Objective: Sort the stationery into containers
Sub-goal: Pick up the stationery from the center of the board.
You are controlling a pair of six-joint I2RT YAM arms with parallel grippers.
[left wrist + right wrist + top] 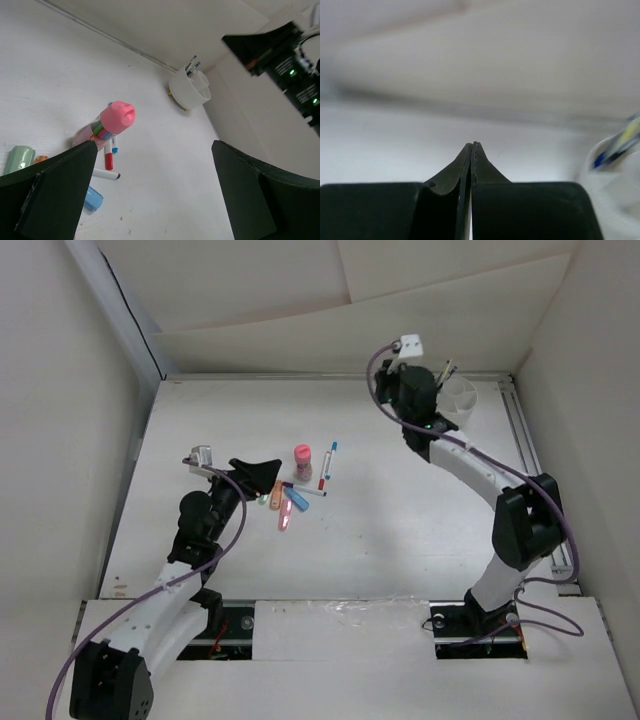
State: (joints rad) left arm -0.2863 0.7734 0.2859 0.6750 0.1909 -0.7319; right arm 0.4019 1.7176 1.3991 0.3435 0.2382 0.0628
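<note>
Stationery (295,490) lies mostly in a loose cluster left of centre on the table (400,540), well apart from the cup (465,400) in the far right corner. A bottle (302,462) stands upright at the cluster's far side; its clear body shows coloured pieces inside, and it has a rounded, matte pink cap. Just beside it lie 3 thin white pens, 1 (327,465) with blue ends and 1 with a red end angled away from the bottle, the other (308,490) lying flat on the bottle's near side. Next to them are 4 stubby highlighters, all lying down: orange (275,492), green (19,159), blue (296,501) and pink (285,519), each a short, smooth plastic barrel. The cup is round, glossy white plastic, split inside by curved walls. At least 2 slim cup pens (192,63) lean in its back part with their ends up, though which compartment they stand in cannot be told. The table is a plain, matte white surface. The left gripper (154,145) hangs well above the table just beside the cluster, its broad, black, angular fingers (55,195) spread wide with nothing between them. The right gripper (472,146) is near the cup, its tapered black fingers (450,200) pressed together tip to tip and pinching nothing. In its wrist view the cup is only a blur at the right edge.
</note>
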